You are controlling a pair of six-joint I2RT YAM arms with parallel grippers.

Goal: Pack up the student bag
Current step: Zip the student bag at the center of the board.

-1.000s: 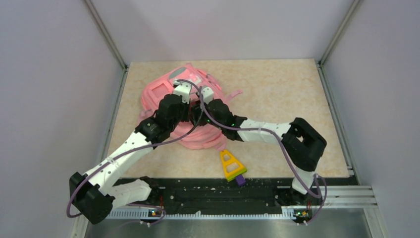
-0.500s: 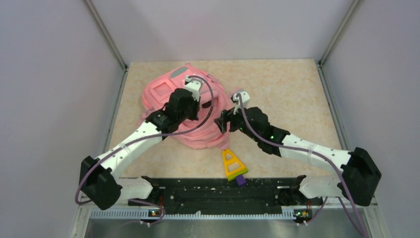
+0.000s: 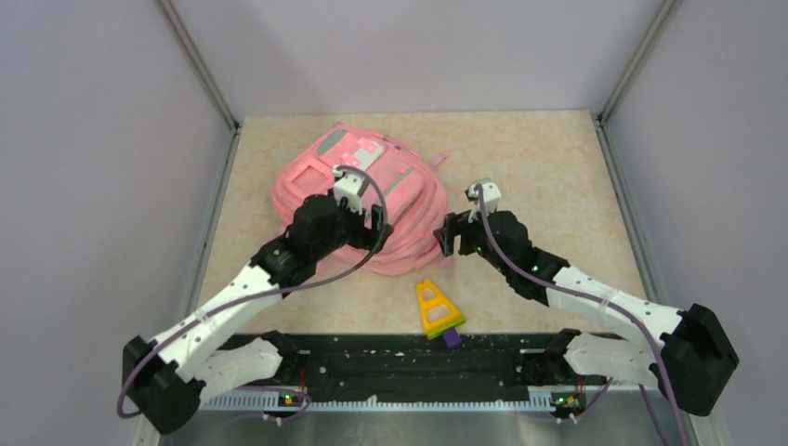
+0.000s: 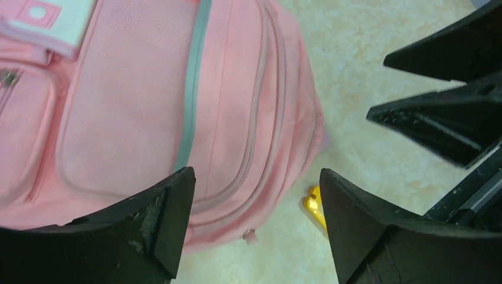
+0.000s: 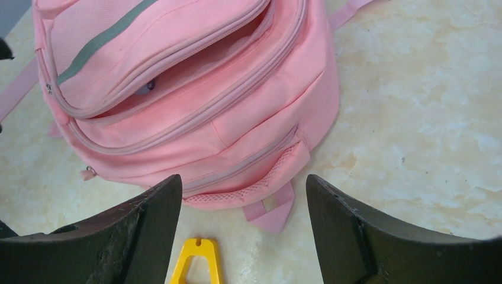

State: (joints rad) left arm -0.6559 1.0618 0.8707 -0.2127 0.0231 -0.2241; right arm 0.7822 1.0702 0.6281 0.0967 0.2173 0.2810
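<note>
Pink student bag lies flat on the tabletop, left of centre toward the far side; one zip gapes in the right wrist view. Left end effector hovers over the bag's near part, fingers spread, holding nothing. Right end effector sits just beside the bag's right edge, also spread and empty. Yellow triangular piece lies near the bag, toward the arm bases.

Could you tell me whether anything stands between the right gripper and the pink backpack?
Nothing visible does: the right gripper hangs open beside the student bag, only tabletop between them; the yellow triangle lies off to the near side.
</note>
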